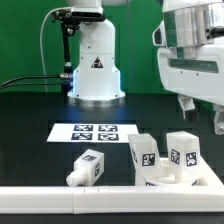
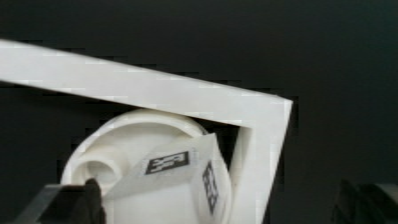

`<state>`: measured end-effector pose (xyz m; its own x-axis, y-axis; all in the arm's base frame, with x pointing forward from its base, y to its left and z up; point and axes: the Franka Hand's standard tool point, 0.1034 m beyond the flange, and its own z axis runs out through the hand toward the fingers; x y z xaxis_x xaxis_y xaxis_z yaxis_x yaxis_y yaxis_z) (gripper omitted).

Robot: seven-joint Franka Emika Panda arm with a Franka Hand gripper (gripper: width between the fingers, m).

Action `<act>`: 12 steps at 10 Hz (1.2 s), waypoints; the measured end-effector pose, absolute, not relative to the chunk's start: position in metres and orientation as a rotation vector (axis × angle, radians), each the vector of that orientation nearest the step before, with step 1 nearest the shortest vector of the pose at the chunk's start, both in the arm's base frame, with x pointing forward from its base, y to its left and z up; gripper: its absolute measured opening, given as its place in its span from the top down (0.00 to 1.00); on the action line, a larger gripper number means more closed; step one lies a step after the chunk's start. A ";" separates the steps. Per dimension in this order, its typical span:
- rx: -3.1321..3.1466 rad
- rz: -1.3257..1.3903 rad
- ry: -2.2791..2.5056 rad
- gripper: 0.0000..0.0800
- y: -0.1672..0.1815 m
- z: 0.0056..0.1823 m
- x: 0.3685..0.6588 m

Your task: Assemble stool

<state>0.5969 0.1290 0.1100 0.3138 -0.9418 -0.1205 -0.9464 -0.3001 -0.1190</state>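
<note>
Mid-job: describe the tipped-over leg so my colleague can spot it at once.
Find the marker board in front of the robot base. Just nearer the camera, between it and the white rail, is the lying leg. It lies on its side alone, while the two upright legs stand to the exterior view's right.

1. Triangular sign (image 1: 97, 63): black, on the white robot base (image 1: 96, 85) toward the bench's far edge. Its symbol is too small to read.
2. Marker board (image 1: 93, 132), mid-bench: a grid of black-and-white square tags, patterns only.
3. Lying stool leg (image 1: 88, 167), by the near edge: two square tags.
4. Upright stool leg (image 1: 143, 155) and second upright stool leg (image 1: 182, 152), toward the near edge: square tags.
5. Upright leg in the rounded stool part (image 2: 125, 150), wrist view: two square tags, blurred.

No words, brands or numbers are legible.
</note>
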 end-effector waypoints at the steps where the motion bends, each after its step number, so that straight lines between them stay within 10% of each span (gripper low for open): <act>1: -2.639 -0.013 1.456 0.19 0.128 0.110 0.597; 12: -3.089 -0.147 -0.432 0.19 0.111 0.102 0.600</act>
